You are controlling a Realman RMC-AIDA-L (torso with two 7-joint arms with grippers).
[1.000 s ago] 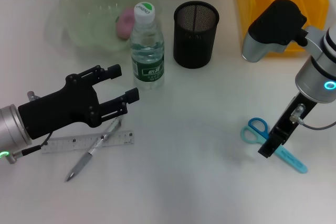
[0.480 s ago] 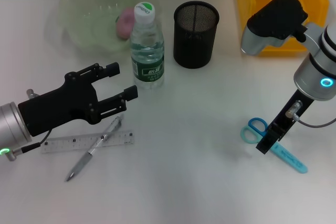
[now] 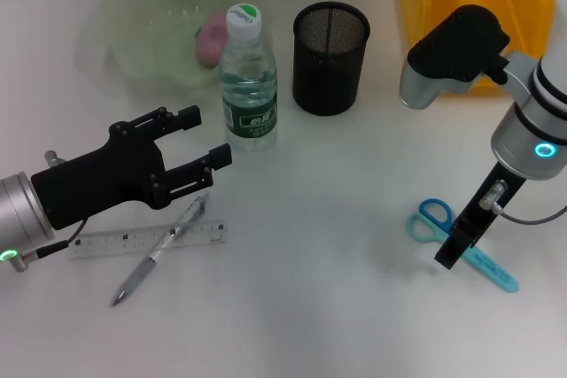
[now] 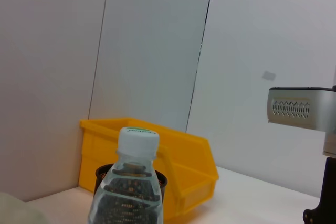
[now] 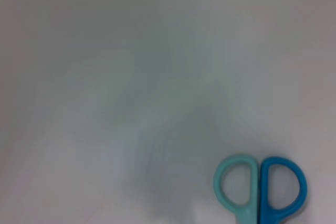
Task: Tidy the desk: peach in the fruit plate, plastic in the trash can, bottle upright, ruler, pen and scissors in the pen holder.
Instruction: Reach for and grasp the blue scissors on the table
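Right pincer (image 3: 449, 252) has shifted slightly over the scissors (image 3: 462, 245); its opening cannot be told.
Scissors lie flat beneath it, handles pointing toward the left pincer (image 3: 205, 141), which is open and empty.

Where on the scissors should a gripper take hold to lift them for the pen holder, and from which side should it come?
Probably the closed blade section just past the handle loops, approached from above. The scissors lie flat on the desk, so only their narrow width offers opposing edges; the rounded loops would likely slip. The right gripper is already right over that part, blades pointing away from the pen holder.
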